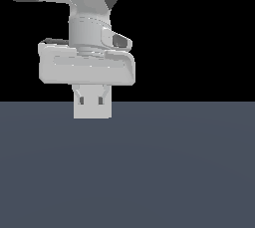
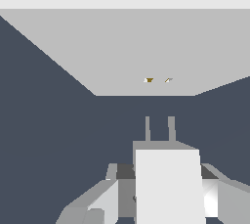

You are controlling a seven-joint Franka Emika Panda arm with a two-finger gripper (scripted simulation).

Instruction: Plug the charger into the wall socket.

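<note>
The dark counter [image 1: 149, 172] fills the lower half of the exterior view. Over it, in the wrist view, the wall socket [image 2: 127, 52] stands as a broad pale face with two tiny holes near its centre. The hand [image 1: 92, 103] hangs from the arm above the counter, its fingers [image 2: 102, 198] clenched on either side of the charger [image 2: 168, 184]. The charger's two thin prongs [image 2: 159, 129] point at the socket, short of it and not touching.
</note>
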